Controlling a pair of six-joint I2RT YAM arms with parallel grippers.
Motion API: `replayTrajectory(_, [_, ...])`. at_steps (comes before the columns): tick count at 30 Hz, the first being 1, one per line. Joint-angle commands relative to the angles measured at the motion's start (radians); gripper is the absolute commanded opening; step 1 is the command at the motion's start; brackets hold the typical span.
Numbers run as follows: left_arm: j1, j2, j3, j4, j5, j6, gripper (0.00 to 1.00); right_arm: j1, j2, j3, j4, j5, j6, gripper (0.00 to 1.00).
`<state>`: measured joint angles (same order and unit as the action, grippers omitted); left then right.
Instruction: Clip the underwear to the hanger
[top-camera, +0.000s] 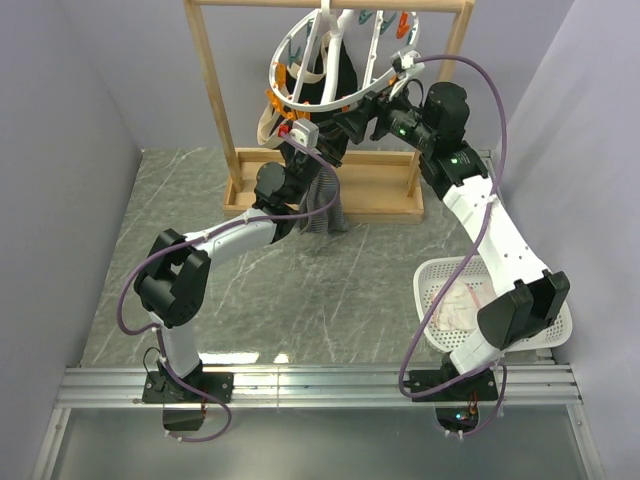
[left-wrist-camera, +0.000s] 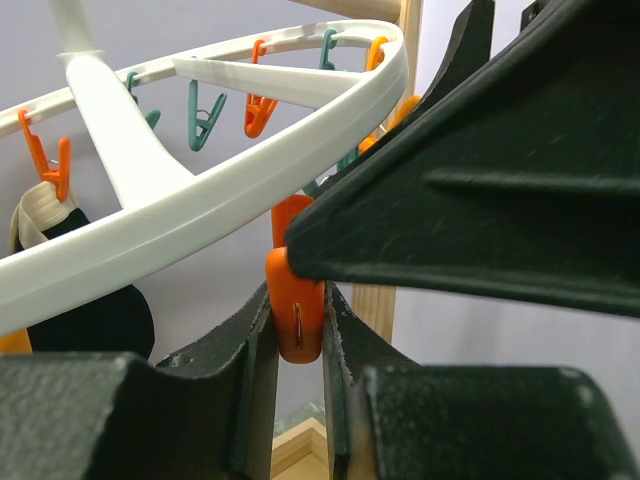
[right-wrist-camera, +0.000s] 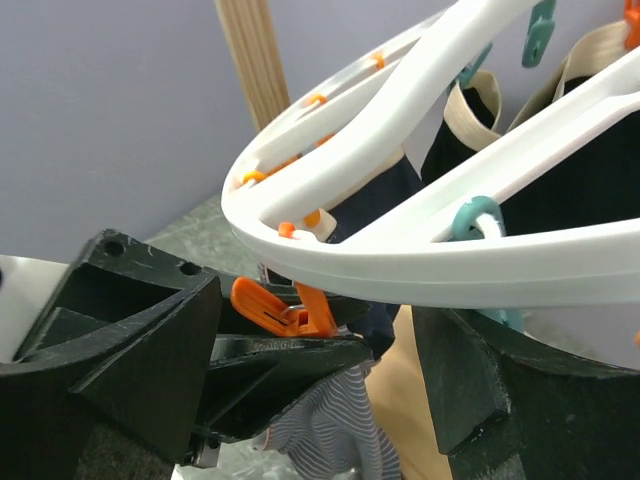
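The white ring hanger (top-camera: 276, 70) hangs tilted from the wooden frame, with orange and teal clothespins under its ring (left-wrist-camera: 200, 220) (right-wrist-camera: 420, 260). My left gripper (top-camera: 300, 135) (left-wrist-camera: 297, 300) is raised under the ring and shut on an orange clothespin (left-wrist-camera: 297, 325) (right-wrist-camera: 270, 305). The grey striped underwear (top-camera: 325, 205) (right-wrist-camera: 330, 435) hangs just below that gripper. Its top edge is hidden behind the gripper's finger, so I cannot tell what holds it. My right gripper (top-camera: 372, 118) (right-wrist-camera: 320, 330) is open close beside the ring, facing the left gripper.
The wooden frame (top-camera: 215, 90) stands at the back on its base (top-camera: 370, 195). A dark garment (top-camera: 338, 75) (left-wrist-camera: 100, 320) (right-wrist-camera: 590, 190) hangs from the hanger. A white basket (top-camera: 432, 275) holding pinkish-white cloth (top-camera: 460, 305) sits at the near right. Grey walls close both sides.
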<state>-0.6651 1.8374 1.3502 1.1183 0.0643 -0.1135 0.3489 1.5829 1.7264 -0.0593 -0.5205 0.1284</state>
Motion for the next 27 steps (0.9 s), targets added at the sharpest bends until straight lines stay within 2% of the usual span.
replayTrajectory(1, [-0.005,-0.024,-0.006,0.051,0.037,0.014,0.17,0.016,0.008,0.055,-0.03,0.05,-0.044,0.83])
replayTrajectory(8, [-0.005,-0.023,-0.005,0.049,0.043,0.011,0.17,0.028,0.011,0.059,-0.045,0.007,-0.059,0.82])
replayTrajectory(15, [-0.005,-0.02,-0.005,0.041,0.061,0.002,0.17,0.047,0.029,0.094,-0.06,0.066,-0.092,0.69])
replayTrajectory(19, [-0.005,-0.021,-0.008,0.038,0.065,0.003,0.19,0.051,0.042,0.105,-0.082,0.07,-0.107,0.5])
replayTrajectory(20, [-0.005,-0.023,-0.008,0.037,0.065,0.003,0.2,0.052,0.043,0.11,-0.085,0.068,-0.108,0.39])
replayTrajectory(21, [-0.005,-0.023,-0.01,0.038,0.065,0.003,0.21,0.052,0.043,0.111,-0.089,0.066,-0.11,0.35])
replayTrajectory(22, [-0.005,-0.026,-0.013,0.04,0.065,0.002,0.25,0.052,0.046,0.114,-0.094,0.065,-0.11,0.31])
replayTrajectory(23, [-0.005,-0.026,-0.014,0.04,0.063,0.0,0.27,0.052,0.046,0.116,-0.094,0.065,-0.108,0.22])
replayTrajectory(24, [-0.004,-0.033,-0.017,0.04,0.065,0.0,0.33,0.052,0.045,0.116,-0.093,0.063,-0.105,0.17])
replayTrajectory(27, [-0.004,-0.067,-0.043,0.015,0.08,0.002,0.41,0.05,0.043,0.119,-0.096,0.066,-0.099,0.05])
